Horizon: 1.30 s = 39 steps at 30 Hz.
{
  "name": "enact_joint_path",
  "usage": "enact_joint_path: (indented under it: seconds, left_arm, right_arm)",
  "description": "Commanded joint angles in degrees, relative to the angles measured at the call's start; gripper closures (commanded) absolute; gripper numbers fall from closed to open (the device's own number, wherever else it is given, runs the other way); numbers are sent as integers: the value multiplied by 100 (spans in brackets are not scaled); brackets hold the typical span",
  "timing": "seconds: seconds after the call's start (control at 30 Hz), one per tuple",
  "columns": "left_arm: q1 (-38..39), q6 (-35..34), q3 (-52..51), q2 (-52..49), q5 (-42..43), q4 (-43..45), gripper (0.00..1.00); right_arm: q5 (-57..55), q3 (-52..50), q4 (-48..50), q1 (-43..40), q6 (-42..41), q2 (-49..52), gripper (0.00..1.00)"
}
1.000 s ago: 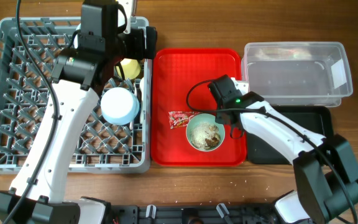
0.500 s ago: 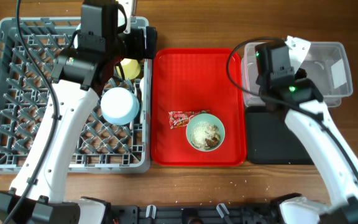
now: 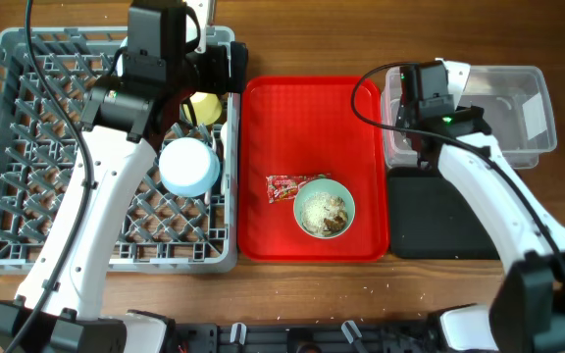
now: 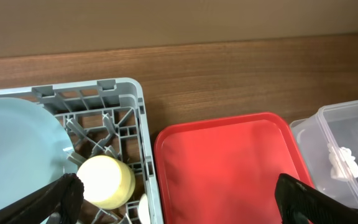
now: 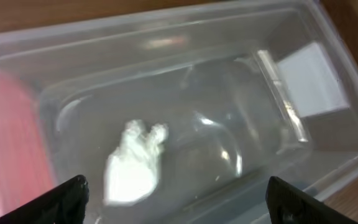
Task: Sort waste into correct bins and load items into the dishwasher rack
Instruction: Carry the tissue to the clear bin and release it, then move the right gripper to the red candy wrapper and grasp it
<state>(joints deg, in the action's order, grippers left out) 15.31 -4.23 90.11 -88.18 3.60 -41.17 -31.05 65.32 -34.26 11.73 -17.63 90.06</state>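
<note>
My right gripper (image 5: 179, 199) hangs open over the clear tub (image 5: 185, 74), nothing between its fingers. The crumpled white tissue (image 5: 135, 165) lies loose on the tub's floor below it. From overhead that gripper (image 3: 428, 98) is at the tub's left end. The red snack wrapper (image 3: 284, 187) lies on the red tray beside the pale blue bowl (image 3: 324, 211), which holds crumbly food scraps. My left gripper (image 4: 179, 199) is open and empty above the dishwasher rack's (image 4: 135, 106) right corner. In the rack sit the yellow cup (image 4: 104, 180) and the pale blue plate (image 4: 11, 155).
The flat red serving tray (image 3: 263, 118) lies between the rack (image 3: 27, 147) and the bins. The shallow black tray (image 3: 439, 221) sits just in front of the clear tub (image 3: 498, 108). My left arm crosses over the rack's right half.
My right arm swung from beside the bowl on the red tray over to the clear tub. Its gripper then opened and the tissue now lies in the tub. The left arm stayed still.
</note>
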Motion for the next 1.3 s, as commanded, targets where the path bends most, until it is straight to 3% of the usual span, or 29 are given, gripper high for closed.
enact_joint_path:
  seconds: [0.0,0.07,0.13,0.23,0.43,0.67,0.93,1.0,1.1,1.27]
  left_arm:
    - [-4,-76,13,0,90,13,0]
    - [-4,-74,13,0,90,13,0]
    - [-4,-74,13,0,90,13,0]
    - [-4,-76,13,0,90,11,0]
    - [-4,-76,13,0,90,11,0]
    - [-4,-74,13,0,90,11,0]
    - [-4,-76,13,0,90,11,0]
    - [-4,-74,13,0,90,11,0]
    - [-4,-74,13,0,90,11,0]
    - [-4,-74,13,0,90,11,0]
  right_arm:
    - [2682,315,-179,332,1043,-1040,8]
    - [4441,308,-179,699,1834,-1342,10]
    - [4684,273,-295,1084,2026,-1333,15]
    - [4677,162,-435,1805,2715,-970,33]
    - [4682,162,-437,2496,3117,166,32]
    - [4675,162,262,3073,3279,1447,20]
    - [4089,162,627,3106,3407,1749,9]
    - [4089,162,590,3106,3200,1749,9]
    - [4085,162,544,3106,3012,1749,23]
    - [3220,162,575,3106,3289,1775,28]
